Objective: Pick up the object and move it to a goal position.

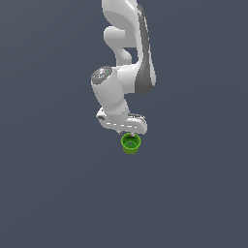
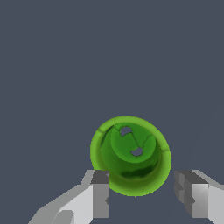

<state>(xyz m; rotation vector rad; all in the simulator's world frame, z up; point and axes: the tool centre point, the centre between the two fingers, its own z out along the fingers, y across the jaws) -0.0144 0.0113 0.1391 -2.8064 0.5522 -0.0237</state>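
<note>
The small bright green cup (image 1: 131, 144) stands upright with its darker green inside facing up, just below the white arm's hand in the exterior view. In the wrist view the cup (image 2: 131, 153) lies between and slightly beyond the two fingers. My gripper (image 1: 129, 134) is open, as the wrist view (image 2: 143, 186) also shows. One finger (image 2: 100, 197) is close by the cup's rim, and the other finger (image 2: 194, 197) is close by it on the other side. Nothing is held. In the exterior view the fingertips are mostly hidden behind the hand.
A plain dark grey-blue surface (image 1: 58, 193) fills both views around the cup. The white arm (image 1: 131, 58) rises above the cup toward the top of the exterior view. No other objects show.
</note>
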